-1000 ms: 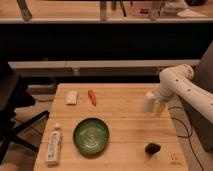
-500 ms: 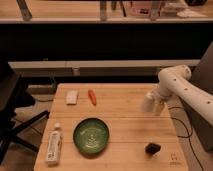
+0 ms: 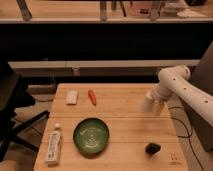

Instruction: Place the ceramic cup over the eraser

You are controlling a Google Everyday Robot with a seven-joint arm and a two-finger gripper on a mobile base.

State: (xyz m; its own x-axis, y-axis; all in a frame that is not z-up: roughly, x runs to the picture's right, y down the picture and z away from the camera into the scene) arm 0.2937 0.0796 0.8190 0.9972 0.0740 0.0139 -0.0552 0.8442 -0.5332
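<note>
Gripper (image 3: 156,105), fingers apparently pinching the ceramic cup (image 3: 147,103), hangs over the worktop (image 3: 122,112); the eraser (image 3: 152,148) lies well apart, toward the camera.

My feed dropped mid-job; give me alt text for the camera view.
The white robot arm's gripper is at the wooden table's right edge beside the small off-white ceramic cup, with the small black eraser apart nearer the front. A round green bowl sits front-centre, a white labelled bottle left.
</note>
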